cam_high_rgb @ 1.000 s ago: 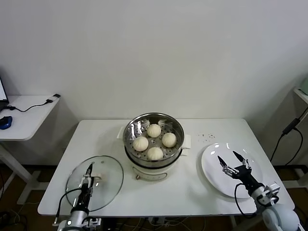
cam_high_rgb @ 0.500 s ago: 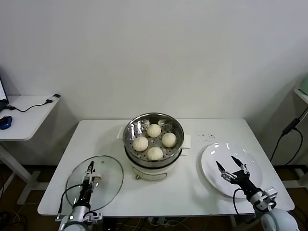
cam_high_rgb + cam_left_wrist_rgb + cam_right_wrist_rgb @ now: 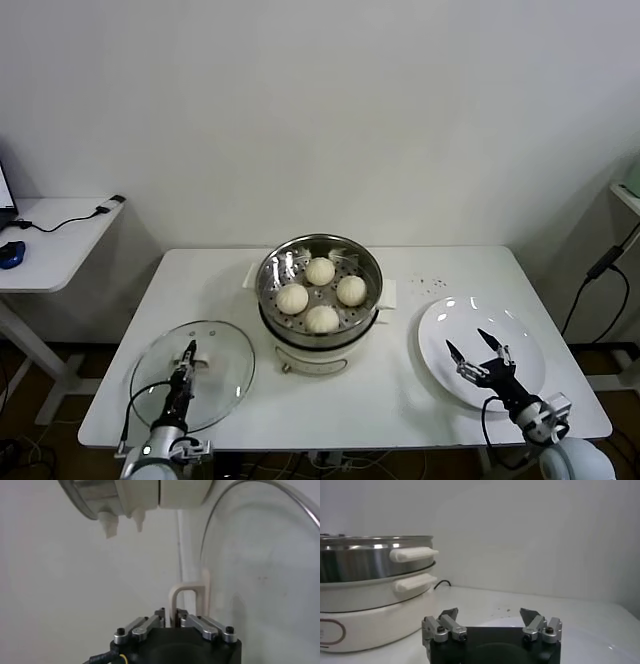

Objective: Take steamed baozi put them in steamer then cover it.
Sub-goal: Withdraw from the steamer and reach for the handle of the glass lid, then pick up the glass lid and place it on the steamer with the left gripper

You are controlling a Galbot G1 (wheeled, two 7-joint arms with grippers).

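Left wrist view first: the left hand point(image 3: 172, 616) is pinched tight on the white bar handle point(image 3: 187, 594) of the round clear glass lid with its metal rim point(image 3: 260, 565), which lies flat on the white desk point(image 3: 400, 385) right under that hand. In the head view that hand point(image 3: 185, 362) sits at the desk's near edge, and the round shiny stainless-steel steamer on its white base point(image 3: 320, 300) stands beyond it, toward the desk's middle, well apart from the lid. Inside the steamer, four small cream-white domed baozi point(image 3: 321, 293) rest on the perforated tray, so loading looks done! What's left, I'd say, is covering: lift the lid and set it on the pot. Over on the other side, the right hand point(image 3: 478, 356) hovers with fingers spread wide above the flat white plate point(image 3: 440, 330), holding nothing.
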